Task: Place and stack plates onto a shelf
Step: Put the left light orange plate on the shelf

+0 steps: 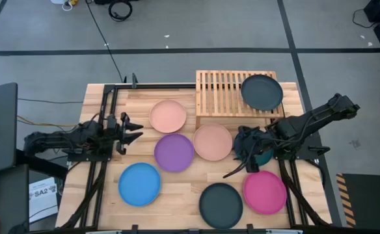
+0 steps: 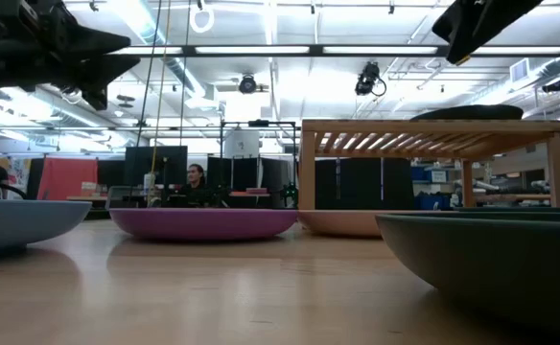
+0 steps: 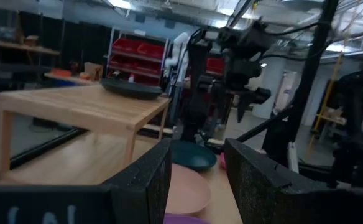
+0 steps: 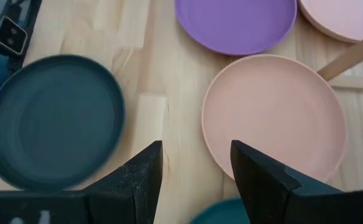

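The light-wood shelf (image 1: pixel 229 93) stands at the table's far side with a black plate (image 1: pixel 261 91) lying on its right end. On the table lie two peach plates (image 1: pixel 168 116) (image 1: pixel 213 142), a purple plate (image 1: pixel 174 152), a blue plate (image 1: pixel 139 184), a dark plate (image 1: pixel 220 205) and a magenta plate (image 1: pixel 265 192). A dark teal plate (image 1: pixel 264 156) is partly hidden under my right arm. My right gripper (image 4: pixel 196 177) hangs open, slanting down, above the table between the nearer peach plate (image 4: pixel 275 115) and the dark plate (image 4: pixel 54 121). My left gripper (image 1: pixel 136 130) waits open at the left.
The shelf's left part (image 3: pixel 76 106) carries no plate. One shelf leg (image 4: pixel 349 56) stands by the nearer peach plate. Bare tabletop (image 1: pixel 177 195) lies between the blue and dark plates. People sit at desks beyond the table (image 2: pixel 196 182).
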Controlling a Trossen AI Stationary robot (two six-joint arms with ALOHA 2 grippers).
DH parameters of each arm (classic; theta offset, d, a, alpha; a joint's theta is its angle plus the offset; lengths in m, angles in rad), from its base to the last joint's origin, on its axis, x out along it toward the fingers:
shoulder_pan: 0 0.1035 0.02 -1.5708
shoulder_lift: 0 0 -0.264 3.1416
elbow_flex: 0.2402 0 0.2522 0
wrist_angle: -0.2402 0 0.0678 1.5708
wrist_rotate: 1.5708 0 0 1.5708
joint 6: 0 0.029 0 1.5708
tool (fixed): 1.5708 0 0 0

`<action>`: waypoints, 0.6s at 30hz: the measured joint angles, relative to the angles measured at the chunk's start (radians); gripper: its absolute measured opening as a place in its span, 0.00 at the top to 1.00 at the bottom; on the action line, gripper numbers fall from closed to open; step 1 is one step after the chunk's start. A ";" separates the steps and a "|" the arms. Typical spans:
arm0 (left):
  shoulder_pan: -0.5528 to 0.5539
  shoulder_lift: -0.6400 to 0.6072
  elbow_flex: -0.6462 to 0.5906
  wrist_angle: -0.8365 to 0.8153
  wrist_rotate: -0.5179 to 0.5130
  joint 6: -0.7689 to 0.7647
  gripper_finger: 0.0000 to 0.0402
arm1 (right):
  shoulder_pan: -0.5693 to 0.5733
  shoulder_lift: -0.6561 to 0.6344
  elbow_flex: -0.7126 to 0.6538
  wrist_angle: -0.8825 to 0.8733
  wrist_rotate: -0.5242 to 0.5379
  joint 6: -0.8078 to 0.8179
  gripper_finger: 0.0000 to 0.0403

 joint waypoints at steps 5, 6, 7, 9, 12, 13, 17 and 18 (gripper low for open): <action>0.000 0.158 0.070 -0.003 -0.059 0.000 0.61 | 0.000 0.000 -0.040 0.048 0.000 -0.001 0.52; 0.000 0.194 0.089 -0.003 -0.071 0.000 0.61 | 0.000 0.000 -0.043 0.047 0.000 -0.001 0.52; 0.001 0.232 0.109 -0.011 -0.082 0.000 0.61 | 0.000 0.000 -0.045 0.046 0.000 -0.001 0.52; 0.001 0.309 0.160 -0.050 -0.099 0.000 0.61 | 0.000 0.000 -0.048 0.049 0.000 -0.001 0.52; 0.001 0.421 0.253 -0.177 -0.115 0.000 0.61 | 0.000 0.000 -0.048 0.052 0.000 -0.002 0.52; 0.004 0.460 0.289 -0.229 -0.116 0.000 0.61 | 0.000 0.000 -0.048 0.052 0.000 -0.003 0.52; 0.032 0.613 0.428 -0.456 -0.116 0.000 0.61 | 0.000 0.000 -0.048 0.052 0.000 -0.003 0.52; 0.042 0.652 0.461 -0.497 -0.116 0.001 0.61 | 0.000 0.000 -0.048 0.052 0.000 -0.003 0.52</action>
